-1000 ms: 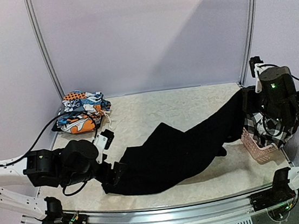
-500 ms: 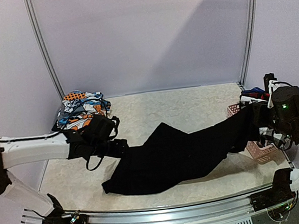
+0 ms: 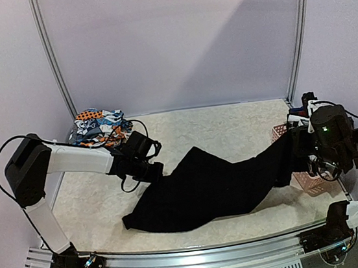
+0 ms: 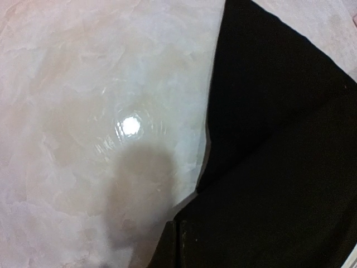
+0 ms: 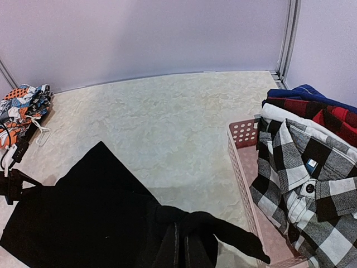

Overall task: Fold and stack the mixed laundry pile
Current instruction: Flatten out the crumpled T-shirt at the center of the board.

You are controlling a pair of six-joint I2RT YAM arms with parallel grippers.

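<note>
Loosely rumpled, the plain black garment [image 3: 206, 193] spans from left gripper [image 3: 152, 174] to right gripper [image 5: 182, 241], both jaws clenched on it.

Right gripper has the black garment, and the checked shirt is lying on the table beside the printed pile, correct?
No: the checked shirt lies in the pink basket, per the right wrist view. The right gripper does hold the black garment.

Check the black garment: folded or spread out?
Spread, unfolded: the black garment lies as one loose sheet on the table, its ends pinched by the left gripper and the right gripper.
</note>
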